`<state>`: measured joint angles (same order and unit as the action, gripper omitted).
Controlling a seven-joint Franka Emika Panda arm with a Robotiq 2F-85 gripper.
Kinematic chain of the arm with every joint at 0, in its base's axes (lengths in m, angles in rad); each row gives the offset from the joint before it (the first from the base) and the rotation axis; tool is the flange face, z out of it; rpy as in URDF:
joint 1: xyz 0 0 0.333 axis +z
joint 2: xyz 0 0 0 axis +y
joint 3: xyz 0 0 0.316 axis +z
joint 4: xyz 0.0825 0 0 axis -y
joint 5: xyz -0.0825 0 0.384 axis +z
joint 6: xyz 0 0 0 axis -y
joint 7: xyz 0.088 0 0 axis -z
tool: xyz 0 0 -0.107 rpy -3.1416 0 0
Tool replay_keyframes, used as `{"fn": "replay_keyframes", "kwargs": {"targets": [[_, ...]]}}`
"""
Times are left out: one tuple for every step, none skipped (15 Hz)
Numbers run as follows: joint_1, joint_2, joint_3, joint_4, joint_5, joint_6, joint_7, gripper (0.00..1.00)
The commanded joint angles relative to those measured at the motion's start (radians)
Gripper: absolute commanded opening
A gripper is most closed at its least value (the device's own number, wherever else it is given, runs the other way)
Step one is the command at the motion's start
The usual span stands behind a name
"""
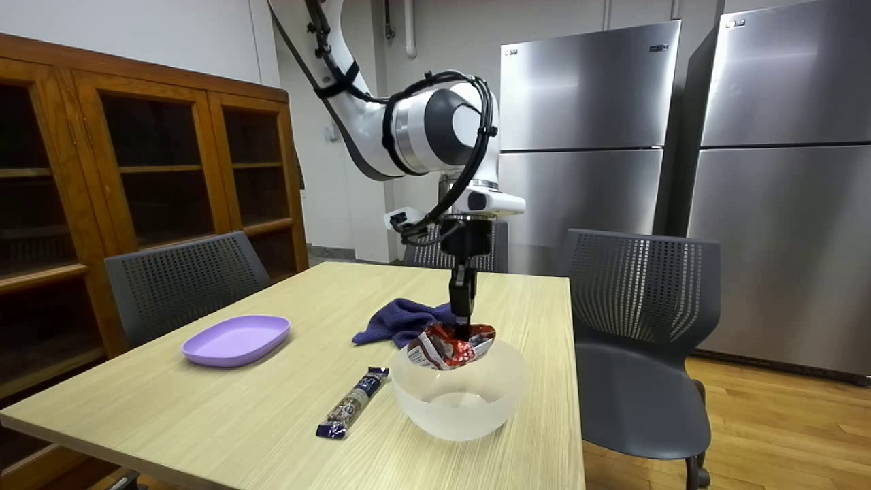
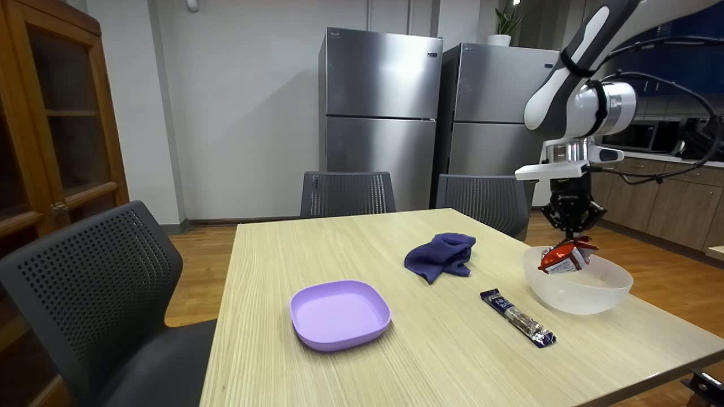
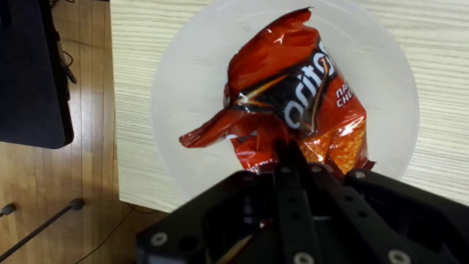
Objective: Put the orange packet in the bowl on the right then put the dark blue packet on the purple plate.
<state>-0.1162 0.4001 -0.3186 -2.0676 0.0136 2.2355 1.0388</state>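
Observation:
The orange packet, a crumpled Doritos bag (image 1: 435, 350), hangs from my gripper (image 1: 463, 331), whose fingers are shut on it. The packet also shows in an exterior view (image 2: 560, 259) and the wrist view (image 3: 274, 69). It is at rim height, over and partly inside the frosted white bowl (image 1: 463, 415), which surrounds it in the wrist view (image 3: 187, 95). I cannot tell whether it touches the bowl. The dark blue packet (image 1: 352, 403), a slim bar with a clear middle (image 2: 517, 317), lies beside the bowl. The purple plate (image 1: 238, 338) sits apart on the table (image 2: 339, 316).
A crumpled navy cloth (image 1: 405, 321) lies behind the bowl and bar, also in an exterior view (image 2: 441, 254). Grey chairs (image 1: 639, 340) stand around the light wooden table (image 1: 286, 422). The bowl is near a table edge (image 3: 117, 154).

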Motion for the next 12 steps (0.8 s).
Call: {"fn": "replay_keyframes", "kwargs": {"targets": [[-0.005, 0.032, 0.001, 0.041, -0.010, -0.008, 0.052, 0.00], [-0.008, 0.033, 0.006, 0.045, -0.004, -0.019, 0.043, 0.00], [-0.012, 0.024, 0.011, 0.043, 0.005, -0.025, 0.027, 0.26], [-0.011, 0.009, 0.012, 0.035, 0.003, -0.029, 0.018, 0.28], [-0.009, -0.004, 0.011, 0.027, -0.001, -0.027, 0.015, 0.33], [-0.008, -0.022, 0.012, 0.016, -0.002, -0.020, 0.010, 0.42], [-0.007, -0.038, 0.013, 0.007, -0.002, -0.017, 0.005, 0.48], [-0.009, -0.053, 0.017, 0.001, 0.002, -0.021, -0.005, 0.57], [-0.011, -0.065, 0.022, 0.000, 0.008, -0.033, -0.017, 0.63], [-0.014, -0.079, 0.030, -0.004, 0.013, -0.039, -0.037, 0.72], [-0.015, -0.096, 0.038, -0.011, 0.017, -0.042, -0.062, 0.78], [-0.017, -0.110, 0.046, -0.016, 0.022, -0.048, -0.089, 0.85]]}}
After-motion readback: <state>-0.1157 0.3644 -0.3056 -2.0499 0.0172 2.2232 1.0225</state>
